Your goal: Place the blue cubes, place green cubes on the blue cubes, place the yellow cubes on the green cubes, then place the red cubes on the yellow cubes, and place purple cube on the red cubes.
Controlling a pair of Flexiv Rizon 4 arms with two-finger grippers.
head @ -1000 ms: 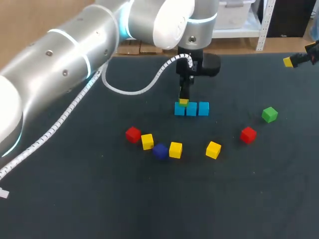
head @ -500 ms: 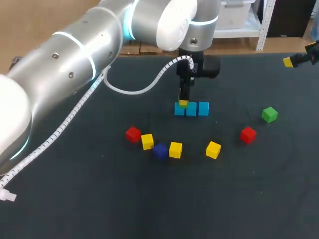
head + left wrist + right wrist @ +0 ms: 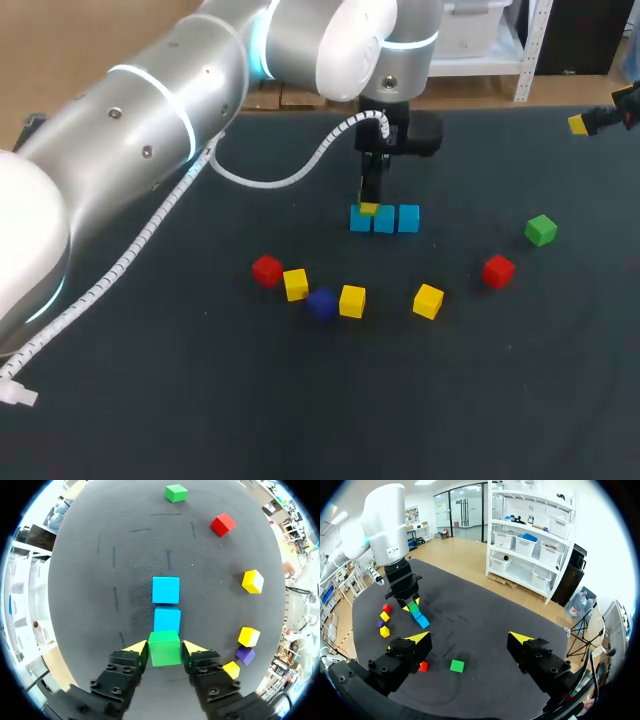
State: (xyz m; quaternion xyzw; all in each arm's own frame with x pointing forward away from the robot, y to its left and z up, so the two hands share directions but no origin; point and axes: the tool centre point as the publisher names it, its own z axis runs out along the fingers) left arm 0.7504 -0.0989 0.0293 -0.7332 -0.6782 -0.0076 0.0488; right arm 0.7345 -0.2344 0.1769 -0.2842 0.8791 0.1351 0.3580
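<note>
Left gripper (image 3: 165, 649): opening slightly, letting go of the load.
Green cube (image 3: 164, 652): between those fingers, over the nearest end of the blue row; resting or just above, cannot tell.
Blue row (image 3: 384, 218): three narrowly spaced cubes, long axis running straight ahead of the fingers.
Right gripper (image 3: 468, 638): spread wide, empty, well apart.
Nearer arm: left.

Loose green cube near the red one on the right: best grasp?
Top-down with the right gripper, jaws across two opposite side faces of the green cube. It lies flat, standing alone, slightly turned, so yaw to match.
</note>
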